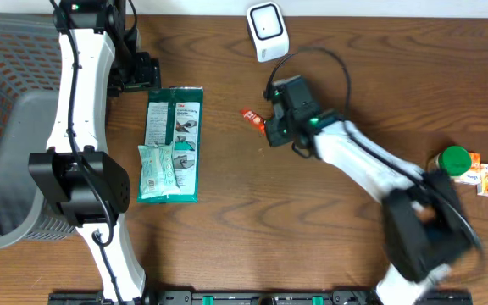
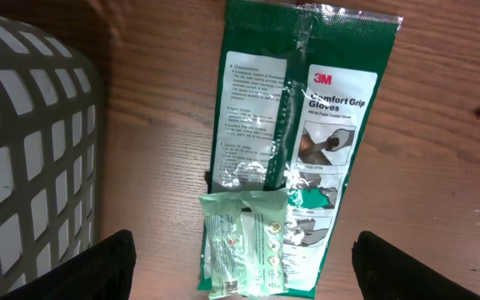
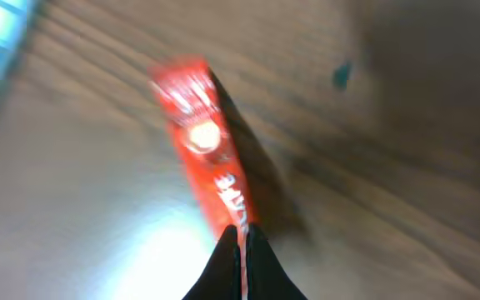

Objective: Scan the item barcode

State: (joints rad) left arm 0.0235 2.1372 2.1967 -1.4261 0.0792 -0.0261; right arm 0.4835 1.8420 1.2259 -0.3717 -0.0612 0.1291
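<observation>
A small red packet (image 1: 251, 118) is pinched at one end by my right gripper (image 1: 263, 126), just left of the table's middle. In the right wrist view the packet (image 3: 198, 137) sticks out beyond the shut fingertips of that gripper (image 3: 242, 237), just above the wood and blurred. A white scanner (image 1: 267, 30) stands at the back edge, behind the right gripper. My left gripper (image 1: 146, 74) is open at the far end of a green 3M gloves pack (image 1: 176, 127), holding nothing. A pale green packet (image 2: 240, 225) lies on the pack's (image 2: 307, 108) near end, away from the open left gripper's (image 2: 244, 243) fingers.
A grey mesh basket (image 1: 7, 127) fills the table's left side and sits close beside the left gripper (image 2: 23, 150). A green-lidded bottle (image 1: 454, 159) and small orange packets (image 1: 486, 176) lie at the far right.
</observation>
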